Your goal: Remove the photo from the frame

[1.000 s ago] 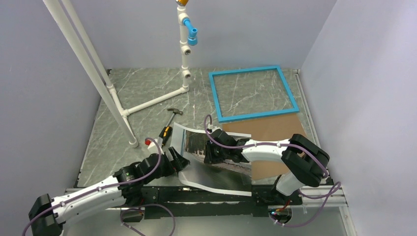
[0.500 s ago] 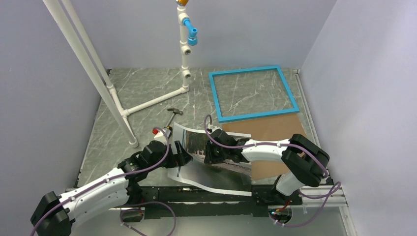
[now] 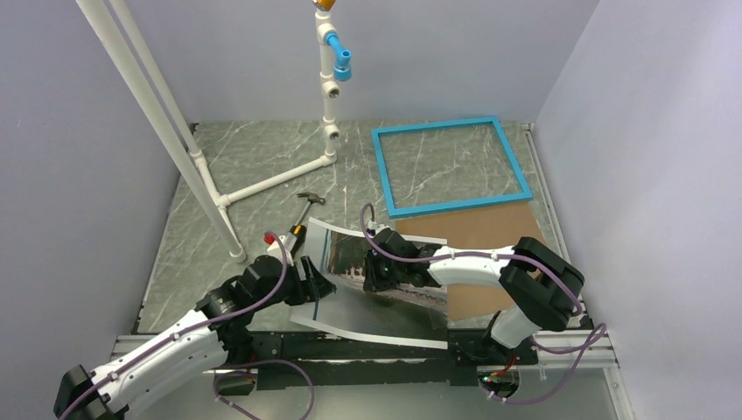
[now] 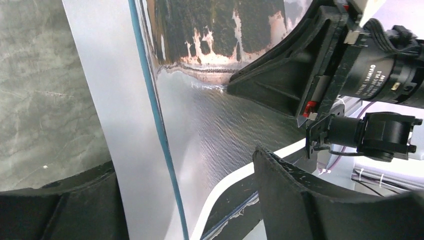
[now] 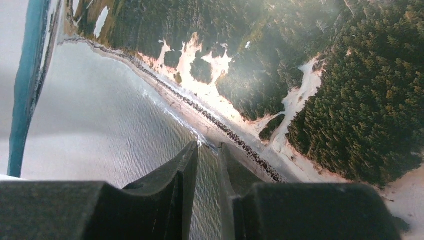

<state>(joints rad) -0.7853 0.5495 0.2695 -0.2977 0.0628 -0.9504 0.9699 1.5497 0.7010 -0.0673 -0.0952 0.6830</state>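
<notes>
Photo (image 3: 367,311) out of the frame (image 3: 459,203), lying bent near the front edge of the table (image 3: 254,157), with both grippers at it.

The frame lies flat and well apart from the photo, at the far right of the table, with the brown board (image 3: 490,232) just in front of it. The right gripper (image 3: 378,278) stands on the picture side of the photo. Its fingers (image 5: 175,185) are drawn almost together, with only a thin gap between, and their tips press on the glossy surface. The left gripper (image 3: 313,287) is at the left white border of the photo, with its jaws spread wide, one on each side of this edge, not closed on it. The sheet rises in a curve at its far left corner. A hammer (image 3: 302,219) lies just beyond that corner.
</notes>
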